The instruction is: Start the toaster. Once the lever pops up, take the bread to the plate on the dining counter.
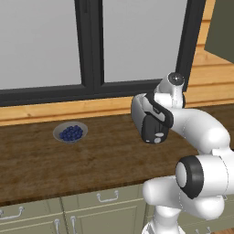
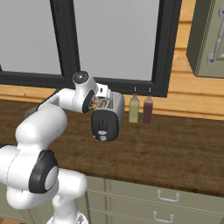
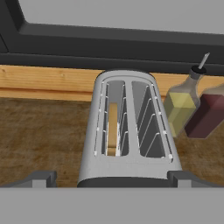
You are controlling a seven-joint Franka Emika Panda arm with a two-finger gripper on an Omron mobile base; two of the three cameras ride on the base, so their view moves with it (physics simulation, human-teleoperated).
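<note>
The silver-white toaster [image 3: 129, 131] stands on the dark wood worktop under the window, also seen as toaster [image 2: 108, 114] and toaster [image 1: 147, 118]. Its black end face [image 2: 104, 126] points toward my base and carries a small pale lever [image 2: 102, 132] above the knob. A tan slice of bread [image 3: 112, 129] sits deep in the left slot; the right slot is empty. My gripper [image 3: 113, 179] hangs open just above the toaster's near end, one fingertip [image 3: 41, 178] on each side, holding nothing. The plate and the dining counter are out of view.
Two bottles, one yellow-green [image 2: 134, 108] and one dark red [image 2: 148, 109], stand close to the toaster's right against the wall. A grey bowl of blueberries [image 1: 71, 132] sits far left on the worktop [image 1: 100, 155]. Green drawers [image 2: 166, 197] run below, and a wall cabinet [image 2: 210, 35] hangs at upper right.
</note>
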